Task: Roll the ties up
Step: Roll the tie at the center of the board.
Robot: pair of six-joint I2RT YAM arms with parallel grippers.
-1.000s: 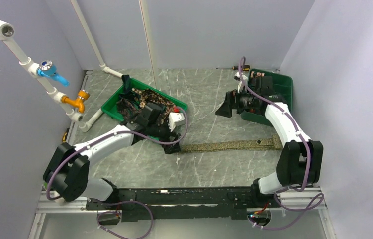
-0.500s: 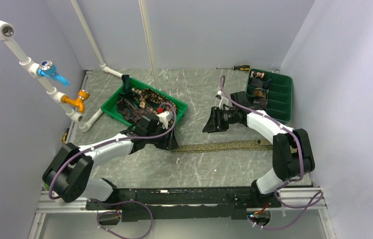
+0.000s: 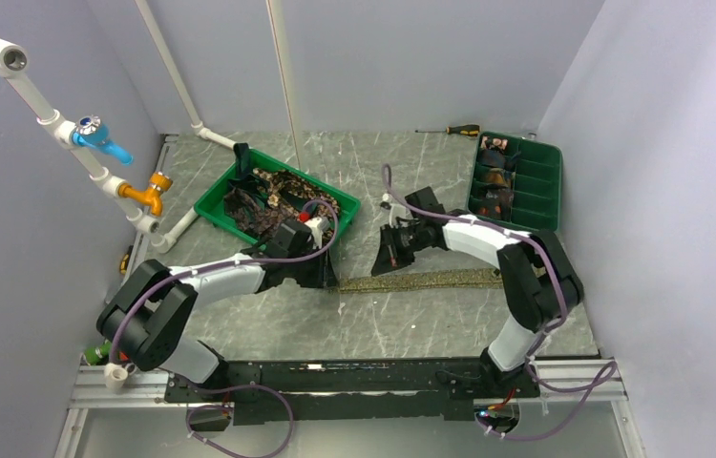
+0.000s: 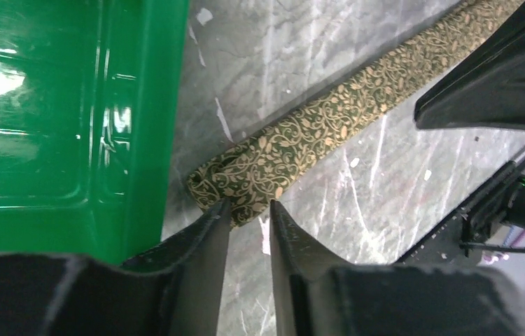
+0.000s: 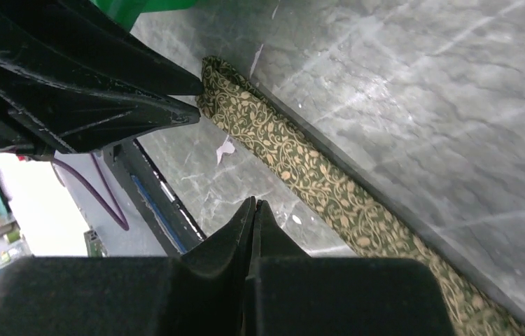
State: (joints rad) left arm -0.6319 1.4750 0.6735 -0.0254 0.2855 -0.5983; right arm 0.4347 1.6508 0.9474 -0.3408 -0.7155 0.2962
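One olive-tan patterned tie (image 3: 440,279) lies flat as a strip across the table. My left gripper (image 3: 332,277) is down at its left end, beside the green tray. In the left wrist view its jaws (image 4: 246,206) stand a narrow gap apart, both tips on the tie's end (image 4: 260,164), and table shows between them. My right gripper (image 3: 385,262) hovers just right of it, close to the tie (image 5: 302,164), shut (image 5: 254,203) with nothing in it. More ties (image 3: 273,191) lie heaped in the left tray. Small coils (image 3: 497,176) sit in the right tray.
The green tray (image 3: 203,203) of loose ties stands at back left, its wall (image 4: 141,105) close to my left fingers. A compartmented green tray (image 3: 536,181) stands at back right. A screwdriver (image 3: 454,130) lies by the back wall. White pipes with valves (image 3: 96,134) run along the left.
My right arm swung left from the compartmented tray to over the tie and its jaws shut. My left gripper settled onto the tie's left end and its jaws narrowed.
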